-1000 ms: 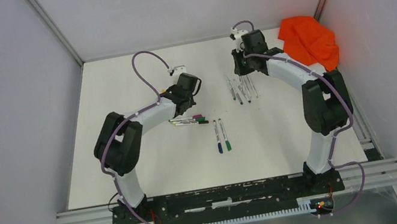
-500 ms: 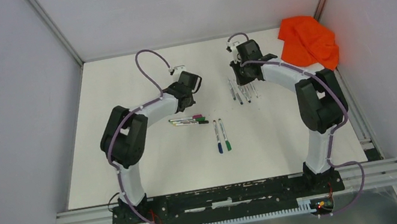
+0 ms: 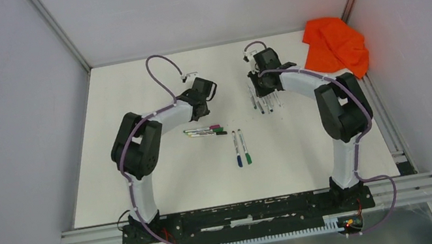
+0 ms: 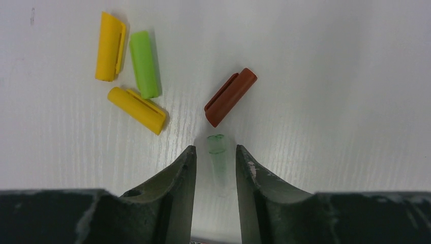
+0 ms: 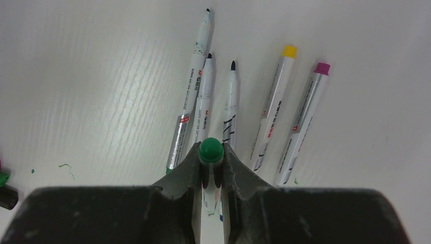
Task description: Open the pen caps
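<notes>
I see left jaws apart, blurred green cap (image 4: 218, 148) untouched between them, dark red cap (image 4: 230, 97) just ahead, yellow caps (image 4: 111, 47) and light green cap (image 4: 145, 64) ahead-left, right jaws clamped on green-ended pen (image 5: 211, 150), uncapped pens (image 5: 203, 96) ahead on worktop (image 5: 76, 76)

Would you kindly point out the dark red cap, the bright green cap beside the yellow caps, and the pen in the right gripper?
dark red cap (image 4: 231, 96): left wrist view, mid-body.
bright green cap (image 4: 145, 64): left wrist view, mid-body.
green-ended pen (image 5: 211, 150): right wrist view, its rounded green end.
</notes>
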Robot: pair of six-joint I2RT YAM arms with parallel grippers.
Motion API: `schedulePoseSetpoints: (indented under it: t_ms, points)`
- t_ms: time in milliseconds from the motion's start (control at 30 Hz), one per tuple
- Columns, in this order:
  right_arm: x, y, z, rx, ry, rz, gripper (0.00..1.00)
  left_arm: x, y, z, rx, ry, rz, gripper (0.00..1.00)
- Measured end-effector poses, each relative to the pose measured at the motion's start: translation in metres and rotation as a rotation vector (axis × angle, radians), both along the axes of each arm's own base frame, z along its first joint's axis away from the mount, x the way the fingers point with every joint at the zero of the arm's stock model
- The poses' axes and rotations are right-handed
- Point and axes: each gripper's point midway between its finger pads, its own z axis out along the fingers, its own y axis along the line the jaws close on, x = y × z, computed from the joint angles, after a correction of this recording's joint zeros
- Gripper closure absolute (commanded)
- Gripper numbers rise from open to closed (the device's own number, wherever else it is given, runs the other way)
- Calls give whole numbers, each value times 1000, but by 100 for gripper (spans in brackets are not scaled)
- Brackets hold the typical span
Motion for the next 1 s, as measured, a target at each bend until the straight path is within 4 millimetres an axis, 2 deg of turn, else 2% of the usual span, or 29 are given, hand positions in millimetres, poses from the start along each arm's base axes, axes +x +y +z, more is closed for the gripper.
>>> schedulePoseSetpoints:
  t_ms: [267,633,1000]
  points:
    - [-1,9,-11,-10,7,17,83,1,1,1,4,-5,6,55]
    - [-1,8,-11,-18,4,12,72,1,1,1,2,-6,7,53]
    - [4,7,-7,-25,-17,9,70,4,-1,20,-21,-42,7,52]
